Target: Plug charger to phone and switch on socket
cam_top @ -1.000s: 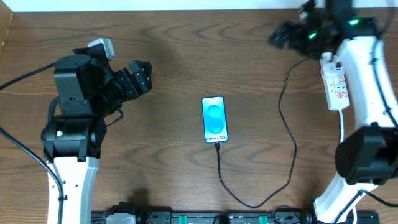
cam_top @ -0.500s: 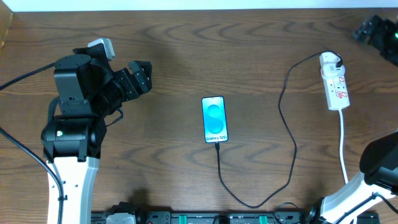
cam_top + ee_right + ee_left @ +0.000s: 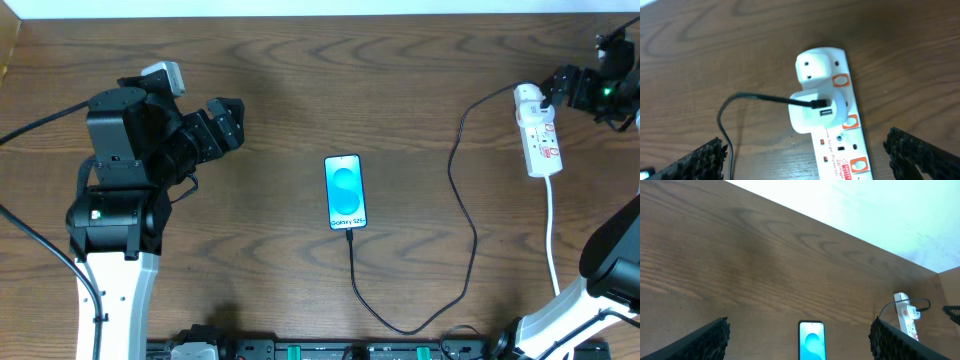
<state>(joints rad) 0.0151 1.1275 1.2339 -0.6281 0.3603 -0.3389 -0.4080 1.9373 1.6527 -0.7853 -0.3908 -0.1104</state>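
Found at the middle of the worktop [image 3: 300, 80]: the phone [image 3: 345, 192], screen up, with the charger [image 3: 462, 230] tip at its near end, seemingly plugged in already. Near the far right corner: the socket [image 3: 538, 135], with a white adapter [image 3: 810, 112] seated in it. Hovering just beside its far end: the right claw [image 3: 556, 86], spread wide, probably to press a red switch [image 3: 841, 80]. Parked toward the left edge: the left claw [image 3: 232, 122], also wide, holding nothing, likely to leave the way free.
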